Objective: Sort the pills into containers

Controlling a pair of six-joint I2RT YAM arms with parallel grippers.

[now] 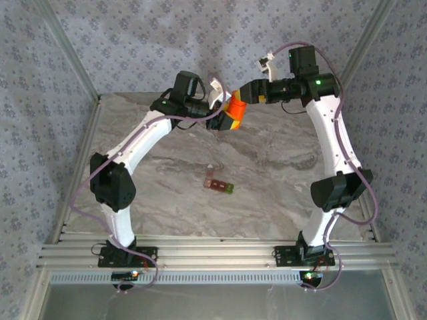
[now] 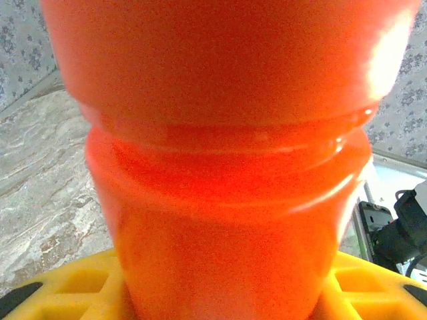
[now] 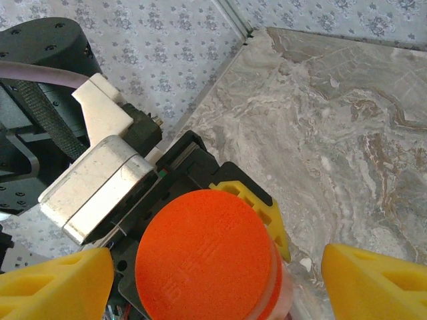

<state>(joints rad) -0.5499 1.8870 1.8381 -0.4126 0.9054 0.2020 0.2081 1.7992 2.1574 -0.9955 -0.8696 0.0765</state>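
Clamping the orange pill bottle [image 1: 233, 115], the left gripper [image 1: 221, 120] has it tight while the right gripper [image 3: 215, 283] sits wide open around its cap [image 3: 203, 257], and the containers [image 1: 219, 183] lie mid-table on grey marble table [image 1: 287, 200], contents too tiny to tell, floral walls [image 1: 40, 60] around.

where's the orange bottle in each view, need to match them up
top external: bottle at upper centre, where the two arms meet, above the far part of the table.
left wrist: bottle up close, across the middle from top to bottom.
right wrist: bottle at lower centre, its round top facing the camera.
shared landmark: the marble table.
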